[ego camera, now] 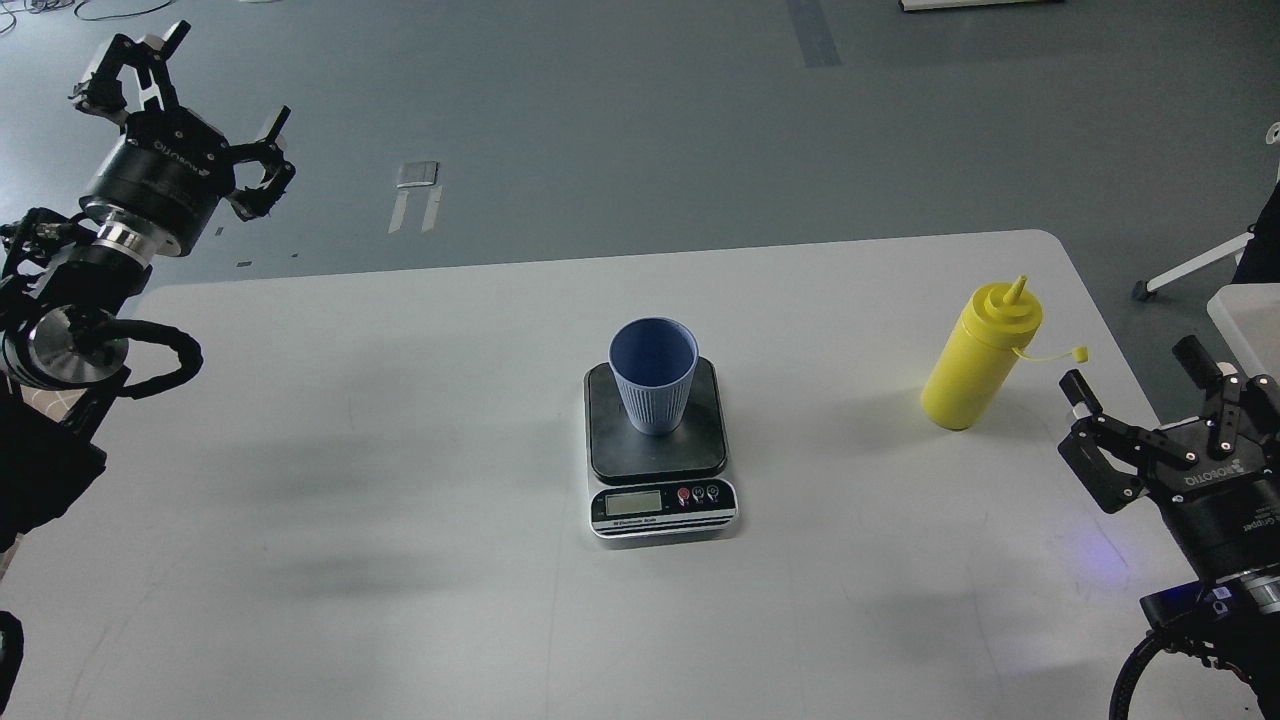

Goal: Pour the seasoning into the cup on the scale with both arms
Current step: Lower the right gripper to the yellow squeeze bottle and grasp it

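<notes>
Standing ready: the seasoning bottle (978, 355) is upright on the table (400, 500), well right of the scale, nozzle up, its tethered cap hanging off to the right, so the tip looks uncapped and ready to pour.
Cup: the light blue cup (653, 375) sits upright on the dark platform of the scale (660, 450), mouth open upward, probably so whatever goes in gets weighed.
Scale: near the table's middle, silver panel facing the robot, likely so the display can be read.
Right claw: the right claw (1135, 395) hovers near the table's right edge, just beside the bottle but apart from it, fingers spread wide and empty; I judge it best placed to take the bottle.
Left claw: the left claw (205, 85) is raised off the table's far left corner, fingers wide, holding nothing, well apart from the cup.
Progress: nothing is gripped, so pouring looks not yet begun.
Hard to make out: the display reading is too small to read; the cup's inside shows no contents I can tell; both arms are cut off by the view's edges.
</notes>
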Tool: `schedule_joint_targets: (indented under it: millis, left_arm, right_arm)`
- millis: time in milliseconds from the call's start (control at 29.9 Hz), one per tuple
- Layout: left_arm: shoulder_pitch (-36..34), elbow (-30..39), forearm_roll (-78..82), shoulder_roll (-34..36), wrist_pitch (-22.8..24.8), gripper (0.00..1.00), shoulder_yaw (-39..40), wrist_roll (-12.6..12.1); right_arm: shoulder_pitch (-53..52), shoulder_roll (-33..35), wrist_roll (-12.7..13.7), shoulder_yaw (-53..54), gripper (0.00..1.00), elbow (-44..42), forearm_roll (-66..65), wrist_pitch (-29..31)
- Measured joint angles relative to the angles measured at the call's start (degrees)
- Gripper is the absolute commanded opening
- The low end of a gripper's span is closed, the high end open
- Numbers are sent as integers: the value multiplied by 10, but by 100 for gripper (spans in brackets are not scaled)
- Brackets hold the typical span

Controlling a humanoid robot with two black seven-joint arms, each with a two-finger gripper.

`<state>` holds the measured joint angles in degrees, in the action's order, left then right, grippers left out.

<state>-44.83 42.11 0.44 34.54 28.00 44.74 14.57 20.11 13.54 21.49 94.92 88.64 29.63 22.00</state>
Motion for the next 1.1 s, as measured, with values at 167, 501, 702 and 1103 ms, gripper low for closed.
schedule_joint_targets:
  millis: [167,501,702,1103]
  left_arm:
    - [0,0,0,0,0,98,0,0]
    - [0,1,0,1,0,98,0,0]
    - [0,1,0,2,0,98,0,-1]
    - [0,1,0,4,0,98,0,-1]
  right_arm:
    - [-5,-17,0,-13,100,-25,0,0]
    - [-41,-31,-1,-22,100,-70,-9,-1]
    - [-64,-46,-1,-22,100,-96,-31,-1]
    - [-105,-58,-1,-24,100,-160,-38,-1]
